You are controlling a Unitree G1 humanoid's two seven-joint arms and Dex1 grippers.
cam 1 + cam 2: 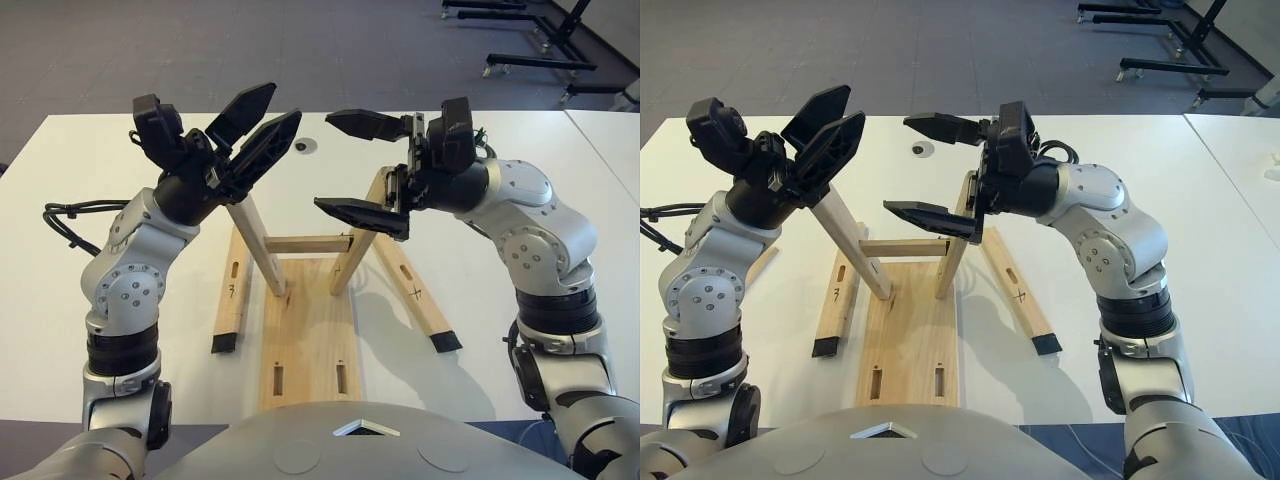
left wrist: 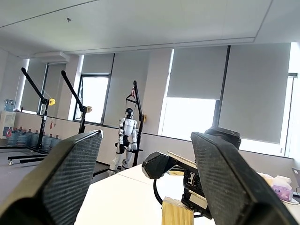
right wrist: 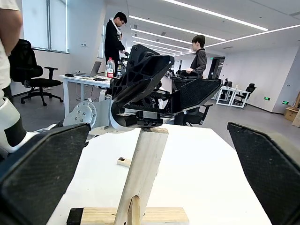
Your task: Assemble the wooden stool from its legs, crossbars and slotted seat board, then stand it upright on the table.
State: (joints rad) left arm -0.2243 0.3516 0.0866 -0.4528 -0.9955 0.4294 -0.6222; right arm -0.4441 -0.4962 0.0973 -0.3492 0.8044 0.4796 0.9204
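Board [image 1: 305,345] flat on table [image 1: 90,170], nearest cam. L leg [image 1: 262,250] & R leg [image 1: 352,262] rise from it, tied by crossbar [image 1: 308,243]. L gripper [image 1: 264,121] part open beside L leg top, holding nothing; R gripper [image 1: 362,168] same but wide open at R leg. Spare legs [image 1: 232,295] flat beside board. Tip: close both evenly, square on; don't rack frame.

Wood: seat board [image 1: 305,340] pale, natural grain; legs [image 1: 232,290] matching (black end caps); table [image 1: 80,180] plain white.
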